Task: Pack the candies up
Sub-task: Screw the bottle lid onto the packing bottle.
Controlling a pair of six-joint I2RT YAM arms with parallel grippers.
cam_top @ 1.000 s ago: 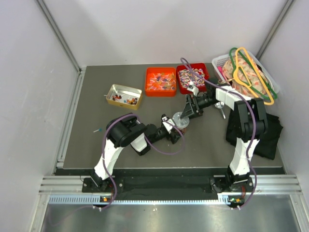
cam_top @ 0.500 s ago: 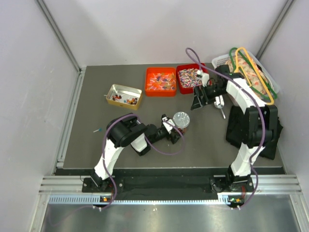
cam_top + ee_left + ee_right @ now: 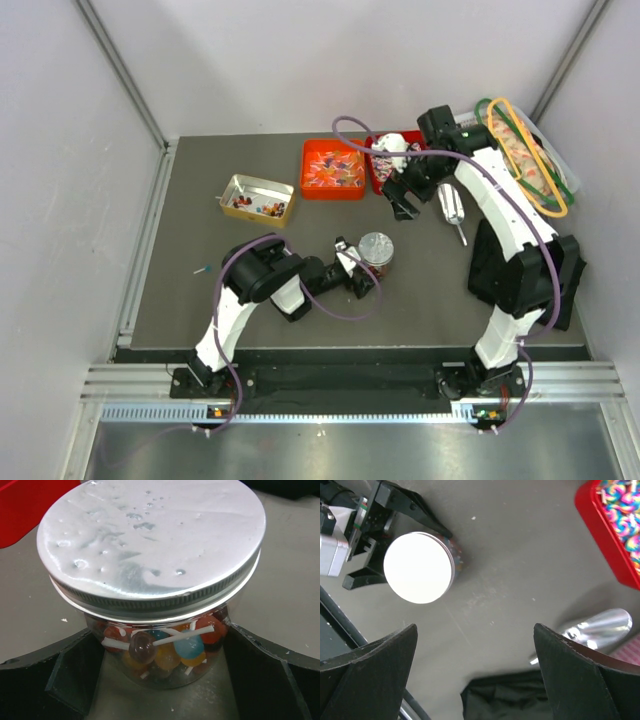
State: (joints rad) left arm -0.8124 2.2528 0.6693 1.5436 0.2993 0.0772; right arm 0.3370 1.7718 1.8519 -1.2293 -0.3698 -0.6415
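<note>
Left gripper [image 3: 160, 682] is open around the jar [image 3: 212, 630], I think ready to keep it steady; the candies [image 3: 167, 650] sit inside, under the lid [image 3: 150, 540]. Right gripper [image 3: 475, 675] hangs open and holds nothing, high beside the red tray [image 3: 587, 515] of more sweets

Glass jar [image 3: 165, 675]: clear, with a plain silver lid [image 3: 150, 545]. Candies [image 3: 190, 647] inside it: red, blue, orange and dark brown balls on white sticks. Red tray [image 3: 597, 520]: holds sweets swirled in pink, blue, yellow and white. Orange tray [image 3: 334, 194]: mostly orange and red contents. Tin [image 3: 285, 212]: gold. Scoop [image 3: 597, 627]: shiny silver. Table [image 3: 520, 555]: matt dark grey. Cloth [image 3: 505, 700]: black. Cables [image 3: 330, 312]: purple. Hangers [image 3: 545, 170]: one green, one orange.
</note>
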